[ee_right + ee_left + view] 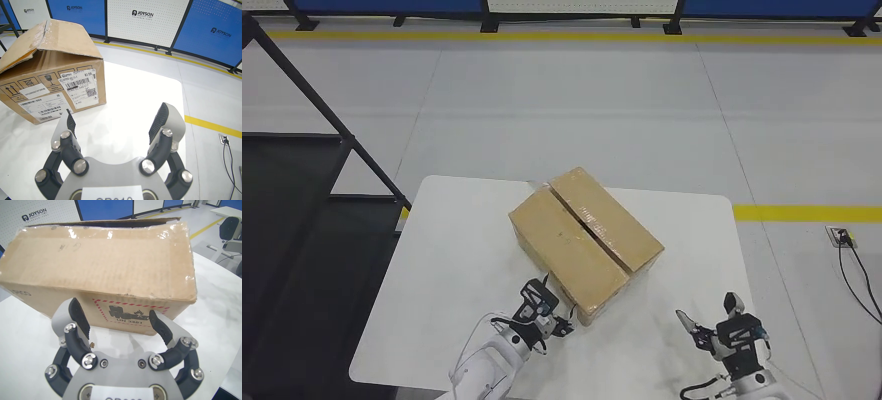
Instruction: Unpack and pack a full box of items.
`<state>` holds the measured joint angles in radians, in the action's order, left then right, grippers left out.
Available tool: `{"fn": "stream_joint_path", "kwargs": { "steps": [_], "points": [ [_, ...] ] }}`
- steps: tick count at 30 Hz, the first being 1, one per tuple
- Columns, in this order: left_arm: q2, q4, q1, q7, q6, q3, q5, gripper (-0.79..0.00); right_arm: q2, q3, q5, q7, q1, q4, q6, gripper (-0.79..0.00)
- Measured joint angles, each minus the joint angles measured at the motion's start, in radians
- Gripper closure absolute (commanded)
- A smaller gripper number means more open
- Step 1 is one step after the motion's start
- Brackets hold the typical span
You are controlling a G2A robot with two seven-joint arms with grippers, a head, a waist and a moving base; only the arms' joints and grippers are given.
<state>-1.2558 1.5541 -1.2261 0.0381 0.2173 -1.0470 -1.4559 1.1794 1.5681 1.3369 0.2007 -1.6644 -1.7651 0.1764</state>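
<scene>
Far left, off the table: black metal frame with slanted tubes (302, 90), standing on grey floor. Next, white rounded-corner table (442, 300). Over its near edge, left gripper (547, 305), jaws spread wide, nothing between the black ribbed pads, pointed at the near long side of the box and just beside it; contact with the cardboard impossible to tell. In the left wrist view, same gripper (113, 307) low in front of the long side bearing a red-dashed hazard label (130, 313). Middle of table, toward the far side: brown cardboard box with clear-taped top flaps (582, 235), set at an angle to the table edges, resting flat on the tabletop. Top flaps down, with the centre seam gaping a little and one flap edge lifted slightly, dark gap visible along it in the wrist views. White paper shipping labels (81, 87) stuck on the short end turned toward the right arm. Right of the box, well apart from it, right gripper (707, 312) over the near right corner of the table, jaws likewise wide open and empty, aimed across bare tabletop. Beyond the table's right edge: yellow floor stripe (807, 212), then a floor socket with black cable (840, 237).
</scene>
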Motion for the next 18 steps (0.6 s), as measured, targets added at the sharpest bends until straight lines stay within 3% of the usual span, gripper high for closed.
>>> {"fn": "stream_joint_path", "kwargs": {
  "steps": [12,18],
  "points": [
    [-0.019,-0.025,0.041,-0.003,0.011,0.060,-0.009,-0.785,0.003,0.012,-0.013,0.015,-0.011,0.003,-0.003,-0.785],
    [-0.014,-0.002,0.016,0.035,-0.001,0.014,0.014,-0.785,0.005,-0.010,0.012,0.008,-0.007,-0.016,-0.003,-0.785]
  ]
}}
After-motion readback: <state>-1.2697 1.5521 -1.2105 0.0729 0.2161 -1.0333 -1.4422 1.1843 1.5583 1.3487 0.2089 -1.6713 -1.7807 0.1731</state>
